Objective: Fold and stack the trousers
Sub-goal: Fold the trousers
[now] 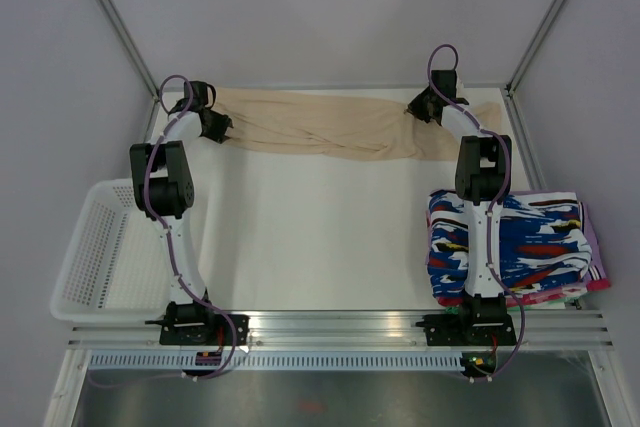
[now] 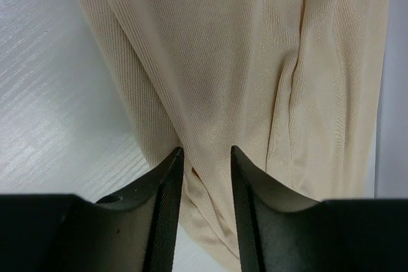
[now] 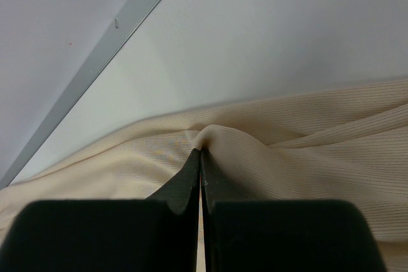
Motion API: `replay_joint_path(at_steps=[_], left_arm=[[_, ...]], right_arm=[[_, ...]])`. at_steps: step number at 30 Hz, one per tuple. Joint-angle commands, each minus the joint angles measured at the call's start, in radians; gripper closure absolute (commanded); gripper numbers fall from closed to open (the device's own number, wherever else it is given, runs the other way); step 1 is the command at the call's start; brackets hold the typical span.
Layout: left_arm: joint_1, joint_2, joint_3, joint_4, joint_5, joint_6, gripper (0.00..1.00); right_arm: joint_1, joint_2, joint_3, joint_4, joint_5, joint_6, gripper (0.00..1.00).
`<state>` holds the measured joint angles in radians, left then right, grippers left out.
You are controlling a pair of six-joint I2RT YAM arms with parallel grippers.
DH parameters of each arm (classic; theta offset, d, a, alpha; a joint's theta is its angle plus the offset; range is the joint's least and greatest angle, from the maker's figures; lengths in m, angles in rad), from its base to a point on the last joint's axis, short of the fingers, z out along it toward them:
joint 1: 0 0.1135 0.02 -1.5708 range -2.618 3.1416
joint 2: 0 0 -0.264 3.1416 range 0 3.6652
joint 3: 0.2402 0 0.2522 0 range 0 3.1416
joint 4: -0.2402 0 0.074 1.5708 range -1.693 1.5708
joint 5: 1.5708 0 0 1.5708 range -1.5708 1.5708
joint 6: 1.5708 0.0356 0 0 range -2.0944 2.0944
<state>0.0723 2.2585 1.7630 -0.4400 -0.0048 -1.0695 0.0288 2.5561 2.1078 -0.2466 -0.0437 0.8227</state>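
Note:
The beige trousers lie stretched left to right along the far edge of the table. At their left end my left gripper is down on the cloth. In the left wrist view its jaws stand apart with a ridge of the ribbed beige fabric running between them, the left gripper open around it. My right gripper sits at the right part of the trousers. In the right wrist view it is shut, pinching a raised peak of the fabric at its tips.
A white mesh basket stands at the table's left edge. A stack of folded blue, white, red and black patterned garments lies at the right, beside the right arm. Grey walls and metal frame posts close the back.

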Motion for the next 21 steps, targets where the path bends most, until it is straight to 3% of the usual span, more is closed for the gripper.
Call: replay_joint_path(at_steps=[1, 8, 15, 19, 21], left_arm=[[0.003, -0.002, 0.024, 0.001, -0.034, 0.002, 0.61], [0.003, 0.035, 0.049, 0.009, -0.061, 0.008, 0.72], [0.003, 0.046, 0.076, 0.001, -0.080, 0.026, 0.76], [0.006, 0.044, 0.076, 0.001, -0.084, 0.031, 0.96], [0.007, 0.035, 0.075, 0.000, -0.086, 0.034, 0.98]], right_arm=[[0.002, -0.030, 0.008, 0.004, 0.027, -0.010, 1.00], [0.002, -0.022, 0.023, -0.002, 0.025, -0.008, 1.00], [0.000, -0.027, 0.031, -0.011, 0.034, -0.019, 1.00], [0.000, -0.028, 0.029, -0.010, 0.031, -0.014, 1.00], [-0.001, -0.028, 0.031, -0.008, 0.030, -0.017, 1.00]])
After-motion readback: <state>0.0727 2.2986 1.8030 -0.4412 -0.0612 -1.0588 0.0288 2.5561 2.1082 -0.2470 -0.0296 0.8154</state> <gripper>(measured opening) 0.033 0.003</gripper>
